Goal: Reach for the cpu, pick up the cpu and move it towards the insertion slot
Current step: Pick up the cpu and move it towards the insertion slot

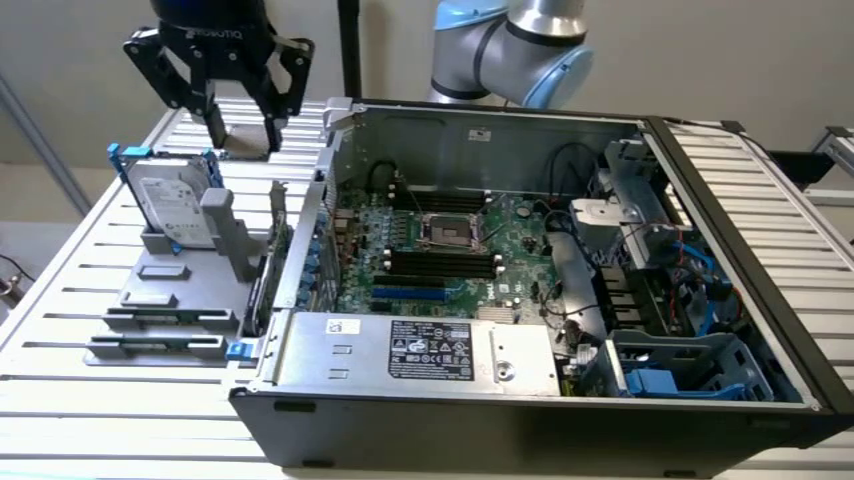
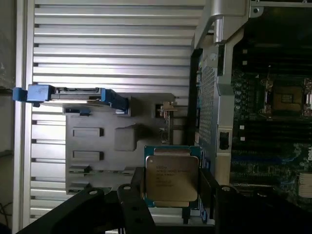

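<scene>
Gripper (image 1: 244, 140) is seen high over the far end of the grey fixture (image 1: 160, 295), which is laid on the table (image 1: 80, 400) to the exterior view's left of the open case (image 1: 534, 430). It is set astride the cpu (image 2: 171, 178), and the cpu is clamped. The hard drive (image 1: 174, 205) is stood upright on the same fixture near the gripper, and the slot (image 1: 451, 233) is seated on the board inside the case, well apart from the cpu.
</scene>
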